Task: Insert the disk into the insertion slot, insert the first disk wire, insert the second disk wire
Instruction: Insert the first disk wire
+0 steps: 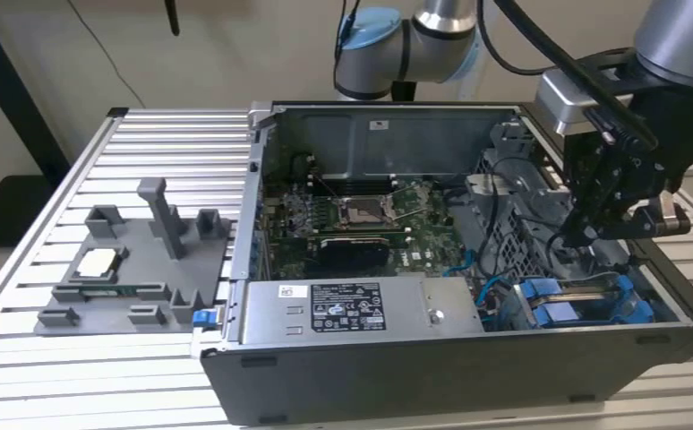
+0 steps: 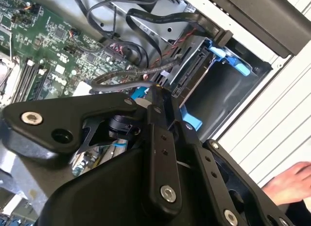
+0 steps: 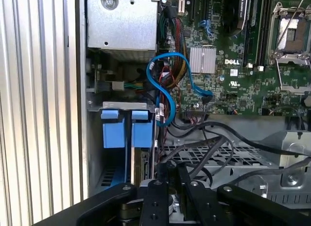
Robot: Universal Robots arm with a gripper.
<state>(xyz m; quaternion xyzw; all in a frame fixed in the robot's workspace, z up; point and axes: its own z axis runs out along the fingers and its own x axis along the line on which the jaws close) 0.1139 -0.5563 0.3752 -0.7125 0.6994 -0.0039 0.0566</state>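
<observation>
The disk [image 1: 586, 294] lies in the insertion slot [image 1: 669, 315] at the case's near corner on the exterior view's right, with its blue carrier tabs [image 3: 142, 131] at the slot's mouth [image 3: 119, 105]. My gripper [image 1: 576, 235] hangs inside the open computer case just above that slot. Its fingers [image 3: 160, 187] stand close together, and a thin black disk wire [image 3: 158, 153] runs straight into them. In the second wrist view my gripper [image 2: 155, 92] has its tip next to the blue tabs [image 2: 192, 121] and a bundle of black cables [image 2: 126, 73]. A blue cable [image 3: 167, 90] loops over the motherboard.
The grey power-supply box [image 1: 359, 306] fills the case's front. The motherboard [image 1: 346, 219] lies behind it. A grey plastic fixture tray [image 1: 132, 269] sits on the slatted table [image 1: 36, 358] at the exterior view's left. A person's hand [image 2: 286, 182] rests on the table outside the case.
</observation>
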